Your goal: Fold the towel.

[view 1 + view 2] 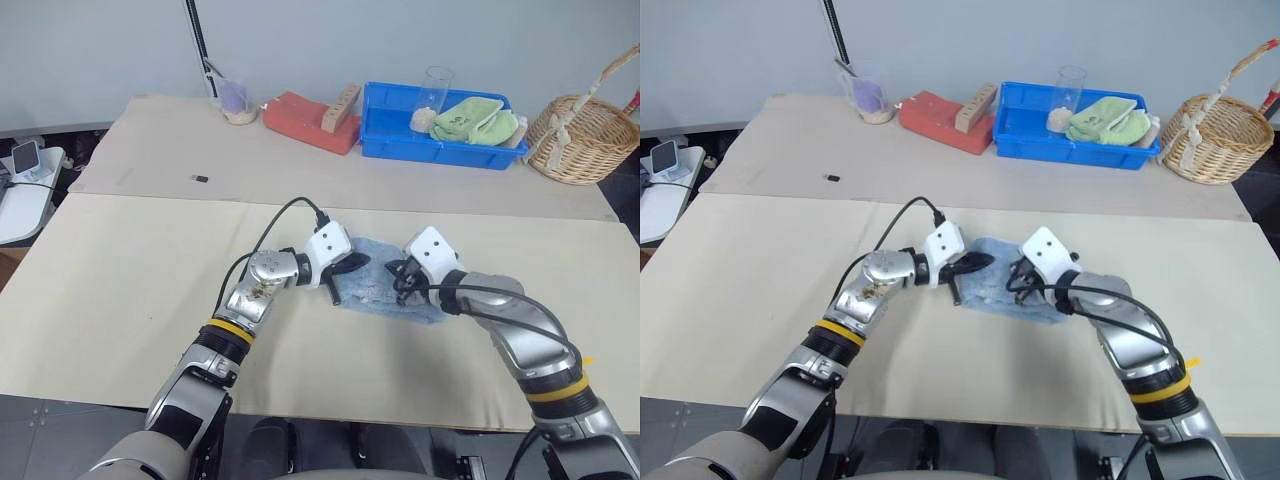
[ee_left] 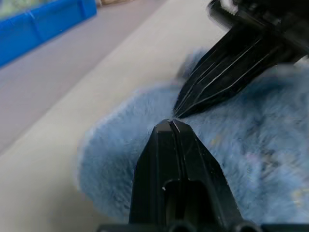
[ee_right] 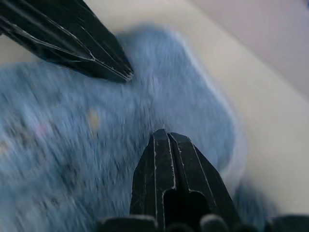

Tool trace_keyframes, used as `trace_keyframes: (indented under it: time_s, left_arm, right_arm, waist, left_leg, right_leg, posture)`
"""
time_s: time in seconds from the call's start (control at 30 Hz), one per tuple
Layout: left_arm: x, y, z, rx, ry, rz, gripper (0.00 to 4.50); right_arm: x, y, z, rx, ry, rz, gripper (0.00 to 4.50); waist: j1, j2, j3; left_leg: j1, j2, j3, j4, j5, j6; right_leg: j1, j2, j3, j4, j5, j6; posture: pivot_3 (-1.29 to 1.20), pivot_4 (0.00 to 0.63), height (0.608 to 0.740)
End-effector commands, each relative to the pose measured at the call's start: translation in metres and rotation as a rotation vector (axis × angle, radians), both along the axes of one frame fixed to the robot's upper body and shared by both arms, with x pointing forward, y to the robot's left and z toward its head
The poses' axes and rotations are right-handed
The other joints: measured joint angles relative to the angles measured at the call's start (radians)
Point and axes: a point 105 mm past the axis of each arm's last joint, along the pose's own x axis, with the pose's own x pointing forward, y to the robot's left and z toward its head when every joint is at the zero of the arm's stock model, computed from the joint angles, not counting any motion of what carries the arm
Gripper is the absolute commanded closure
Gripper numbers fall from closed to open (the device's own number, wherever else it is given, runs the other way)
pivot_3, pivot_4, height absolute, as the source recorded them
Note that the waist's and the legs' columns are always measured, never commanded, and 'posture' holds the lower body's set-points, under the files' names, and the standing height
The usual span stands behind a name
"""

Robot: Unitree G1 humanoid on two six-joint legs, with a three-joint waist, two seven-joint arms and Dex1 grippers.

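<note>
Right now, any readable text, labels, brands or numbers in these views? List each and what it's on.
None readable.
The towel: no print or legible tag visible.
The blue bin, red cloth, wicker basket and clear cup: no lettering visible.
The small device at the left edge: too small to read.

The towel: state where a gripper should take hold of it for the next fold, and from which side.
Probably the towel is best pinched at an outer hem corner, coming in low from beside it. It lies flat and bunched on the table, so only the edges give the fingers something to slip under.
</note>
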Motion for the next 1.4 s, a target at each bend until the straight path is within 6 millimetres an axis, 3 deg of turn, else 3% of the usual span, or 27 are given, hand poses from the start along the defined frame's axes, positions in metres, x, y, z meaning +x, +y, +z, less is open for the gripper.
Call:
trace_keyframes:
  time_s: [0.03,0.2,0.37,0.43,0.5,0.63,0.8,1.03,1.1,1.17,1.27,1.4]
  left_arm:
    - [0.001,0.004,-0.003,0.036,-0.037,0.010,4.50]
    - [0.001,0.012,-0.005,0.023,-0.021,0.033,4.50]
    - [-0.006,0.011,0.037,-0.138,-0.059,-0.014,4.50]
    - [-0.013,0.005,0.059,-0.188,-0.075,-0.060,4.50]
    - [-0.018,-0.002,0.068,-0.205,-0.074,-0.079,4.50]
    - [-0.024,-0.011,0.040,-0.110,-0.030,-0.096,4.50]
    - [-0.027,0.000,0.003,0.016,0.001,-0.087,4.50]
    - [-0.022,0.017,-0.001,0.009,0.032,-0.041,4.50]
    - [-0.023,0.018,0.003,-0.009,0.035,-0.051,4.50]
    - [-0.031,0.021,0.023,-0.079,0.017,-0.102,4.50]
    - [-0.038,0.031,0.050,-0.122,-0.041,-0.153,4.50]
    - [-0.050,0.055,0.079,-0.116,-0.075,-0.228,3.18]
  right_arm:
    - [-0.005,-0.016,0.010,-0.018,-0.052,-0.044,4.46]
    - [-0.018,-0.041,0.012,-0.051,-0.045,-0.093,4.46]
    - [-0.023,-0.042,0.041,-0.028,-0.126,-0.081,4.46]
    - [-0.020,-0.036,0.058,-0.004,-0.174,-0.070,4.46]
    - [-0.016,-0.027,0.066,0.021,-0.199,-0.058,4.46]
    - [-0.010,-0.008,0.052,0.036,-0.165,-0.017,4.46]
    - [-0.016,-0.012,0.026,-0.019,-0.079,0.011,4.46]
    - [-0.039,-0.040,0.012,-0.079,0.022,-0.003,4.46]
    - [-0.041,-0.041,0.018,-0.065,0.014,0.004,4.46]
    - [-0.039,-0.042,0.033,-0.022,-0.023,-0.013,4.46]
    - [-0.038,-0.044,0.055,0.046,-0.058,-0.024,3.60]
    - [-0.040,-0.045,0.073,0.122,-0.061,-0.016,2.24]
  waist:
    - [-0.001,0.000,0.000]
    - [0.004,0.000,0.000]
    - [0.000,0.000,0.000]
    - [-0.004,0.000,0.000]
    - [-0.009,0.000,0.000]
    - [-0.014,0.000,0.000]
    - [-0.014,0.001,0.000]
    - [-0.005,0.000,0.000]
    - [-0.007,0.000,0.000]
    - [-0.014,0.000,0.000]
    - [-0.017,0.000,0.000]
    - [-0.017,0.000,0.000]
  left_leg:
    - [0.000,0.000,0.000,0.000,0.000,0.000]
    - [0.000,0.000,0.000,0.001,0.000,0.001]
    - [0.001,0.000,0.000,0.001,0.000,0.000]
    - [0.002,0.001,0.000,0.001,0.000,0.000]
    - [0.002,0.001,0.000,0.001,0.000,0.000]
    - [0.004,0.000,0.000,0.000,0.000,0.000]
    - [0.002,0.000,0.000,0.000,0.000,0.000]
    - [0.001,0.000,0.000,0.001,0.000,0.001]
    - [0.001,0.000,0.000,0.001,0.000,0.001]
    - [0.001,0.000,0.001,0.001,0.000,0.001]
    - [0.002,0.001,0.000,0.001,0.000,0.001]
    - [0.003,0.002,0.000,0.000,0.000,0.000]
  right_leg:
    - [0.000,0.000,0.000,0.000,0.000,0.000]
    - [0.001,-0.001,0.000,0.000,0.000,0.001]
    - [0.001,-0.001,0.001,0.001,0.001,0.001]
    - [0.001,0.000,0.001,0.001,0.001,0.001]
    - [0.001,0.000,0.001,0.002,0.001,0.001]
    - [0.004,0.000,0.001,0.001,0.001,0.001]
    - [0.002,0.000,0.001,0.000,0.001,0.001]
    - [0.002,-0.001,0.001,0.000,0.001,0.001]
    - [0.002,-0.001,0.001,0.000,0.001,0.001]
    - [0.002,-0.001,0.001,0.001,0.001,0.001]
    - [0.001,0.000,0.001,0.001,0.001,0.001]
    - [0.002,0.000,0.001,0.002,0.001,0.001]
  posture:
    - [0.00,0.150,0.740]
    - [0.00,0.150,0.740]
    - [0.00,0.150,0.740]
    - [0.00,0.150,0.740]
    - [0.00,0.150,0.740]
    - [0.00,0.150,0.740]
    - [0.00,0.150,0.740]
    - [0.00,0.150,0.740]
    - [0.00,0.150,0.740]
    - [0.00,0.150,0.740]
    - [0.00,0.150,0.740]
    - [0.00,0.150,0.740]
